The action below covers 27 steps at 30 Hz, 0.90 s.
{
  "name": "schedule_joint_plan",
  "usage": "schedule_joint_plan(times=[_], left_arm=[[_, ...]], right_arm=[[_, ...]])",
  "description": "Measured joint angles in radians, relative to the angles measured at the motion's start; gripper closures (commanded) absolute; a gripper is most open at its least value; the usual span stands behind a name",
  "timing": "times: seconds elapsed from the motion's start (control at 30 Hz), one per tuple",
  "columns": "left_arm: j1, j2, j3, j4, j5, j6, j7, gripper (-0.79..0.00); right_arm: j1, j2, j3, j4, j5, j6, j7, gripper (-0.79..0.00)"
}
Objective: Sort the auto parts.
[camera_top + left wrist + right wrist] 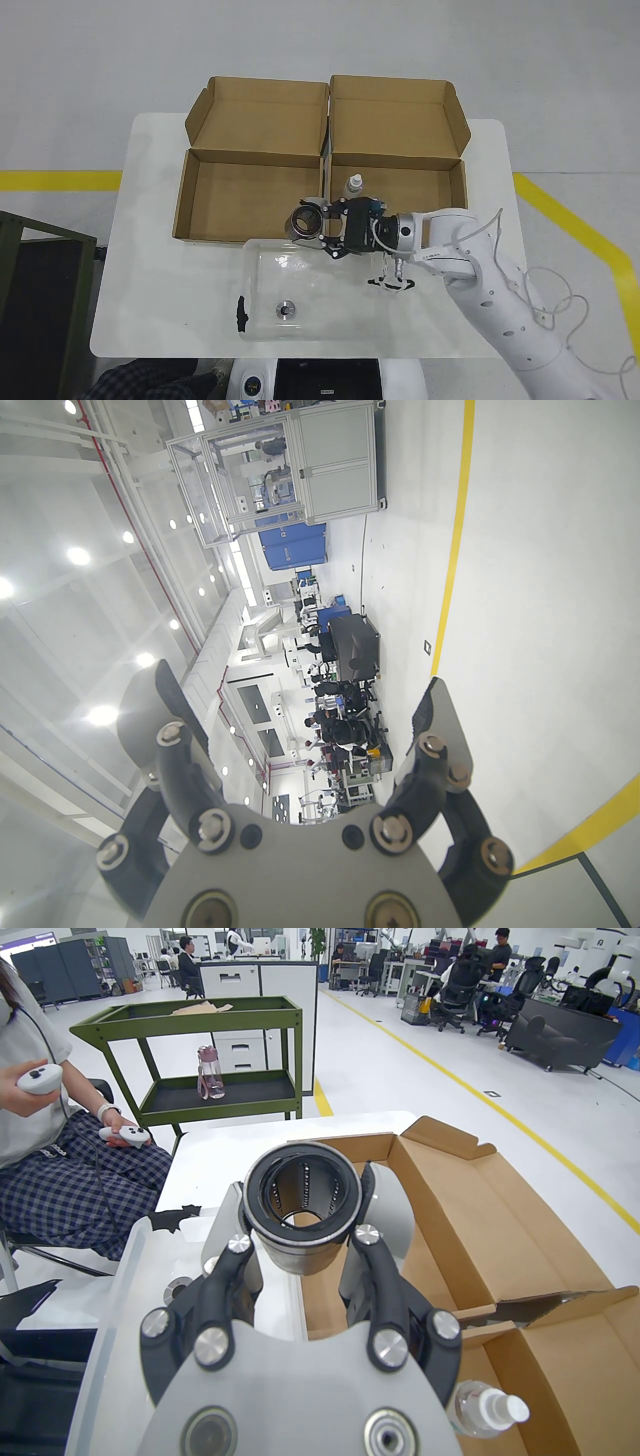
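My right gripper (302, 1228) is shut on a metal cylindrical bearing (301, 1205) with a black end ring. In the top view that gripper (318, 227) holds the bearing (307, 220) over the near edge of the left cardboard box (210, 205), just beyond the clear plastic bin (330, 300). A small round metal part (285, 309) lies in the bin. A small white spray bottle (354, 184) stands in the right cardboard box (440, 185). My left gripper (300, 705) is open, with nothing between its fingers, and faces out into the room.
Both boxes have their lids folded back toward the table's far edge. A black piece of tape (241, 315) sticks to the bin's left rim. A green cart (200, 1058) stands beyond the table's left side.
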Motion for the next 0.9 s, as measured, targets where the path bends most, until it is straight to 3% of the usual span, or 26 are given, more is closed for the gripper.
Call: schedule_joint_plan(times=[0.9], left_arm=[[0.0, 0.0, 0.0, 0.0, 0.0, 0.0, 0.0, -0.785]], right_arm=[[0.176, -0.073, -0.18, 0.165, -0.148, 0.235, 0.081, 0.0]])
